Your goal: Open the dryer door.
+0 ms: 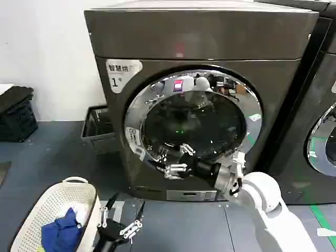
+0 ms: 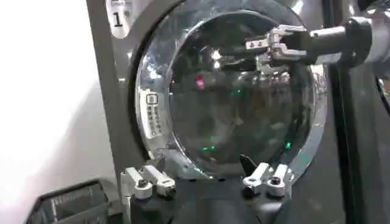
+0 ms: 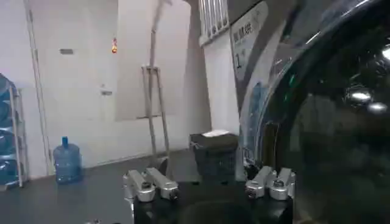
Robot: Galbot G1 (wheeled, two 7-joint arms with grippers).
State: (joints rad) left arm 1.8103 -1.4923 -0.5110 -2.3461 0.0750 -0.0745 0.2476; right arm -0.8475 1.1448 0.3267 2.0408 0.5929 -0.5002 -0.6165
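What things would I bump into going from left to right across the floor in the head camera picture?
Black crate → white basket → left hand → dryer door, with the right hand at its lower rim → darker machine.

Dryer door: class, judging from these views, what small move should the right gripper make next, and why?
Probably hook the rim and ease it outward. The dryer door looks shut against the dryer, and the right gripper, fingers open, sits at the lower chrome rim. The left gripper waits in front of the dryer.
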